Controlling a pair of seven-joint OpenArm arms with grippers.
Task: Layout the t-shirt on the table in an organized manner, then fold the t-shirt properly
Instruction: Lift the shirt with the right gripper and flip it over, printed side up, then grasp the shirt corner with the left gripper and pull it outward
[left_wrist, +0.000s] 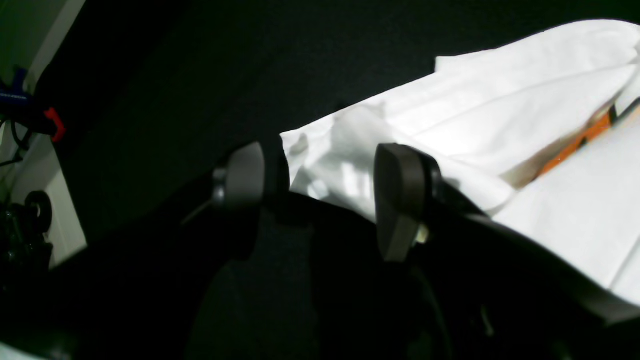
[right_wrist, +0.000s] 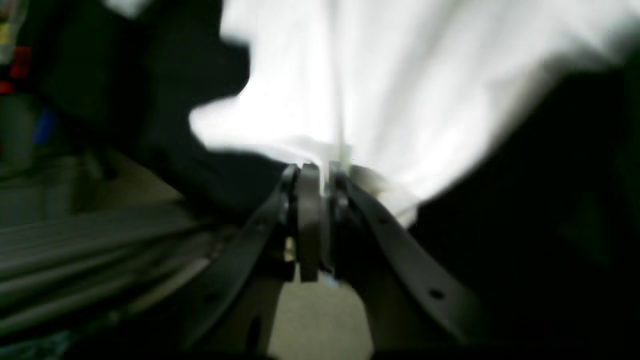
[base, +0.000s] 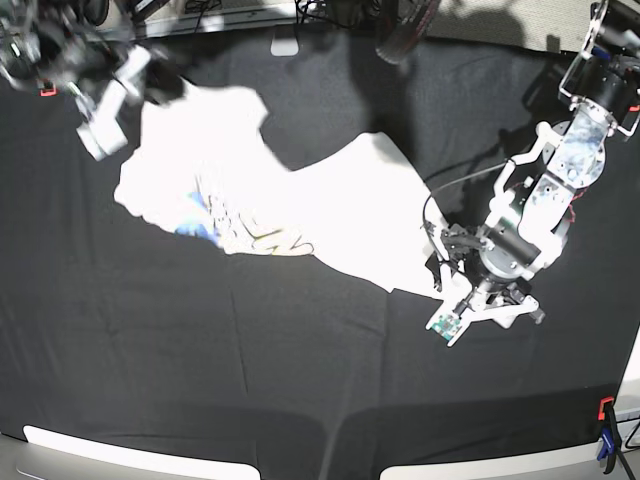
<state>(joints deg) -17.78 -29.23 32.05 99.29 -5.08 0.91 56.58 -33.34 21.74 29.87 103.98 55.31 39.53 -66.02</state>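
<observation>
T-shirt (base: 330, 205) stretches diagonally far-left to near-right on tabletop (base: 200, 350): right hand (right_wrist: 320, 172) pinches far-left end, spread left hand (left_wrist: 320, 175) just beside near-right corner.

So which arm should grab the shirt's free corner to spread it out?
Left. The left gripper hangs open right at the t-shirt corner lying on the table. The right gripper is shut on the opposite end, holding it up.

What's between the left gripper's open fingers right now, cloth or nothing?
In the left wrist view, a corner of the t-shirt lies in line between the open fingers of the left gripper; contact cannot be told. Black table surrounds it.
</observation>
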